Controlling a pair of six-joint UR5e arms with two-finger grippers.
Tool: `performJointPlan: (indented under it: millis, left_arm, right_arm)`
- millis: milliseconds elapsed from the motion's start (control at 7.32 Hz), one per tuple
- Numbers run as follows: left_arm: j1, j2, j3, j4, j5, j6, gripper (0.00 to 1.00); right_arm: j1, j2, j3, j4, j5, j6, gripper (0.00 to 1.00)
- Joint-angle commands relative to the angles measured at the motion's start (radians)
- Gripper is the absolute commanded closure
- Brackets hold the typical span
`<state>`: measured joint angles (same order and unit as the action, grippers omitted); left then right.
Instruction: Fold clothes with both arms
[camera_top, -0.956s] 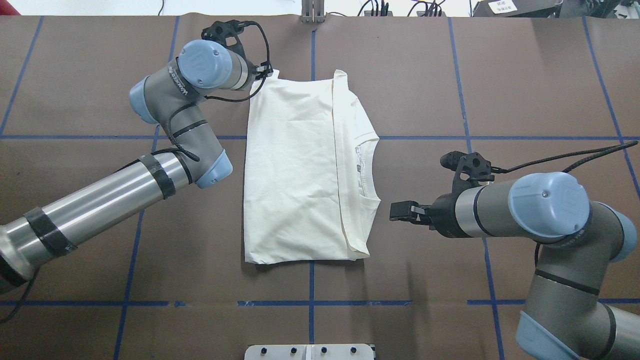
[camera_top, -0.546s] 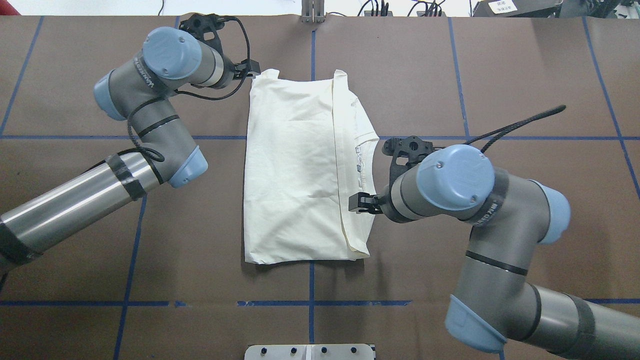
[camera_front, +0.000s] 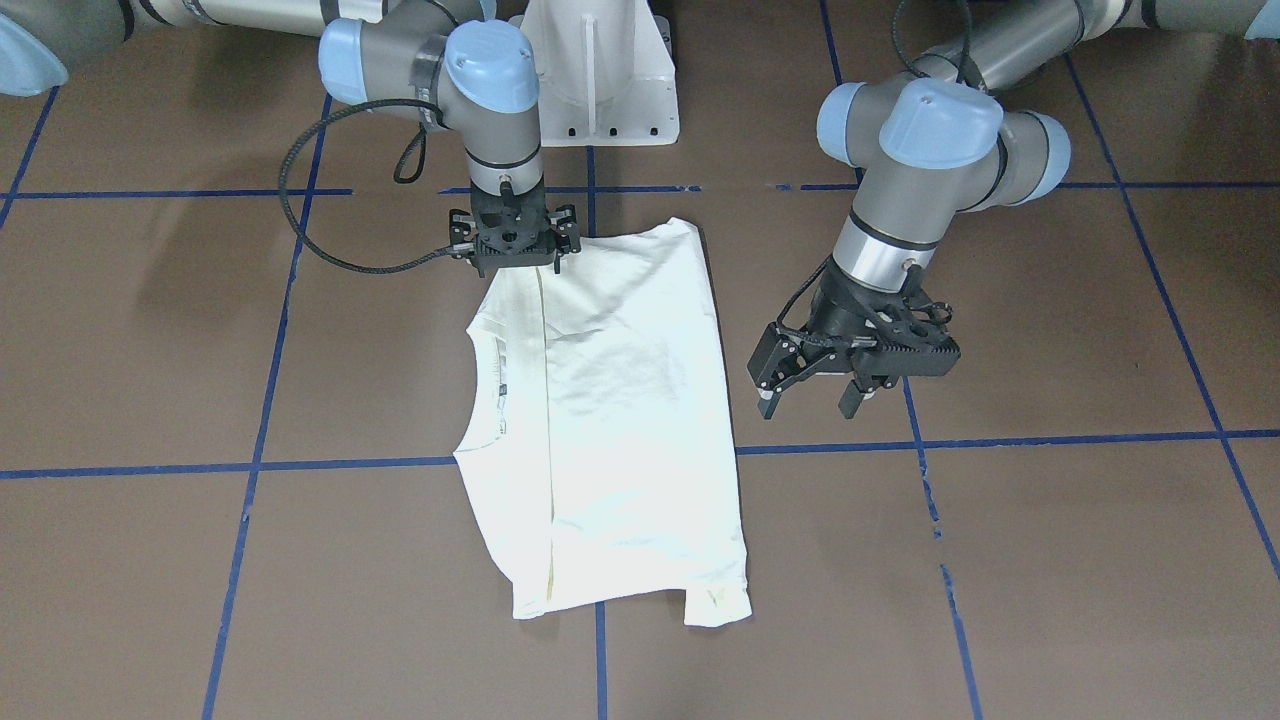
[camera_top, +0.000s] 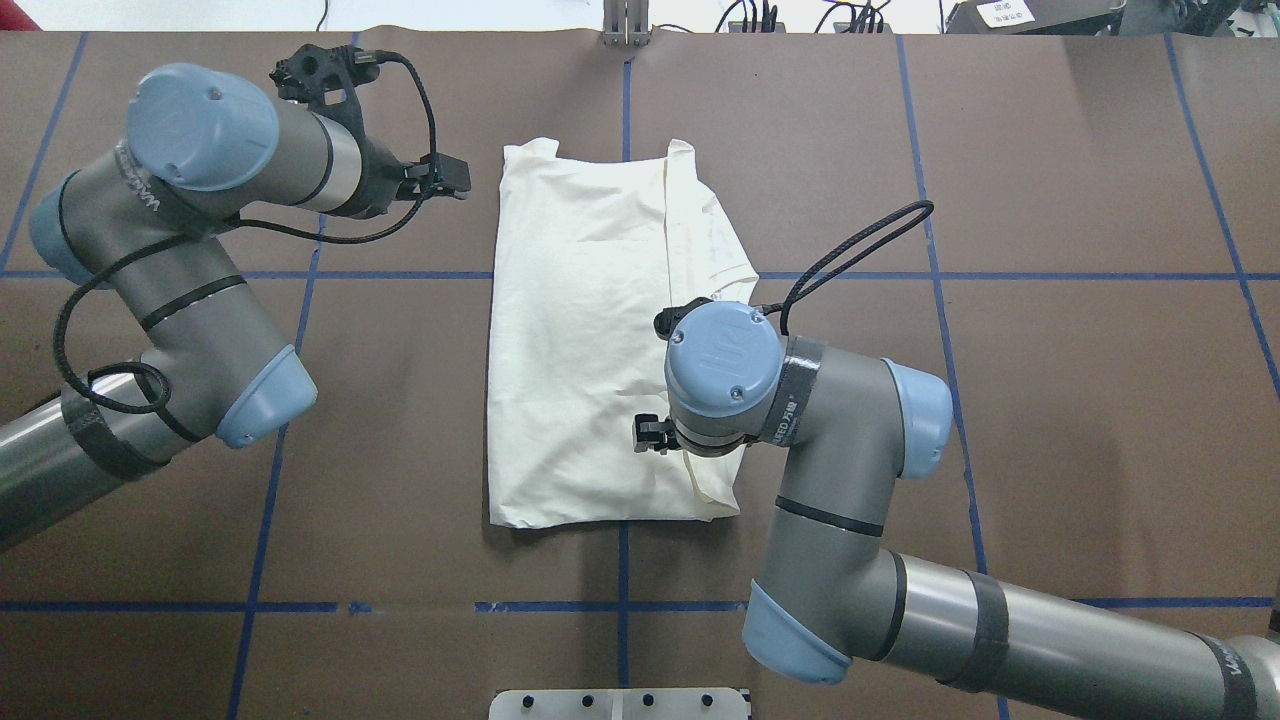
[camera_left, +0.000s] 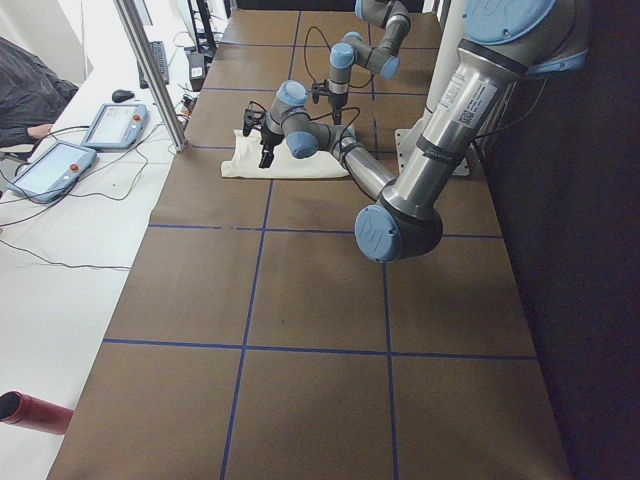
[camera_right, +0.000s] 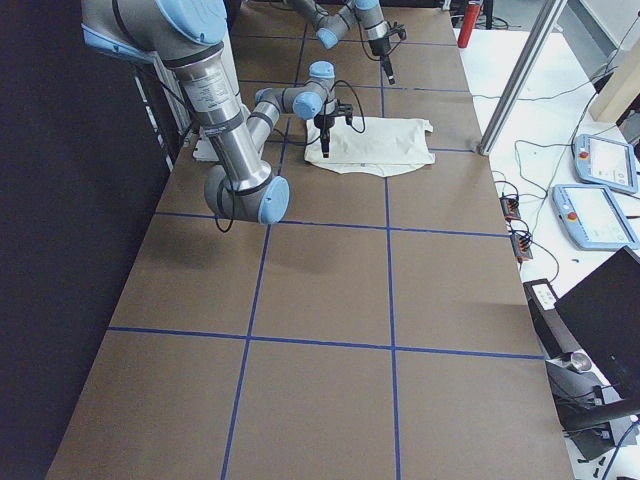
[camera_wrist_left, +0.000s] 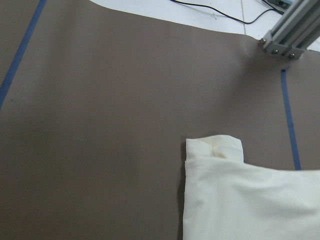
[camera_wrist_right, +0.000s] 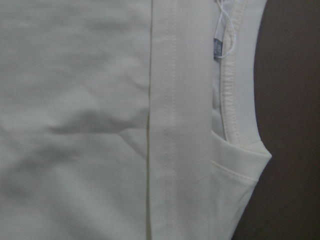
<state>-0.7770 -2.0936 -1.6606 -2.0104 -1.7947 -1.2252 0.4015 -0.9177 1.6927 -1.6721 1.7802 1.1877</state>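
The cream-white shirt (camera_top: 580, 350) lies folded into a long rectangle in the middle of the brown table, plain side up, with its collar (camera_front: 485, 390) showing along one long edge. My left gripper (camera_front: 806, 405) hangs open above bare table, beside the shirt's far corner (camera_top: 455, 182) and apart from the cloth. My right gripper (camera_front: 515, 262) points straight down over the collar side of the shirt near the robot (camera_top: 645, 437), jaws spread, nothing held. The right wrist view is filled by cloth (camera_wrist_right: 75, 125) and the collar label (camera_wrist_right: 216, 49). A sleeve cuff (camera_wrist_left: 215, 147) shows in the left wrist view.
A white pedestal (camera_front: 600, 70) stands at the robot's base, and a metal plate (camera_top: 620, 703) sits at the near table edge. An aluminium post (camera_top: 625, 25) rises at the far edge. Teach pendants (camera_left: 55, 170) lie on a side bench. Blue tape lines cross the table.
My left gripper has drawn back left, off the shirt's far corner. The right arm has swung in from the right and turned its gripper down over the shirt's collar side.
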Motion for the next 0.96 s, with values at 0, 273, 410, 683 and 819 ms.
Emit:
performJointPlan:
  millis: [0, 273, 410, 683, 819]
  left_arm:
    - [0.007, 0.014, -0.013, 0.004, -0.002, -0.008, 0.0]
    - [0.007, 0.014, -0.007, -0.001, -0.002, -0.008, 0.0]
    - [0.008, 0.014, -0.007, -0.007, -0.002, -0.011, 0.0]
    - [0.01, 0.014, -0.007, -0.008, -0.002, -0.013, 0.0]
    - [0.01, 0.012, -0.007, -0.008, -0.002, -0.02, 0.0]
  right_arm:
    - [-0.023, 0.017, -0.048, -0.05, 0.01, -0.035, 0.0]
    - [-0.023, 0.023, -0.039, -0.124, 0.047, -0.08, 0.0]
    - [-0.021, 0.017, -0.041, -0.124, 0.05, -0.08, 0.0]
    - [-0.02, 0.01, -0.044, -0.135, 0.05, -0.094, 0.0]
    - [-0.007, 0.008, -0.039, -0.155, 0.051, -0.108, 0.0]
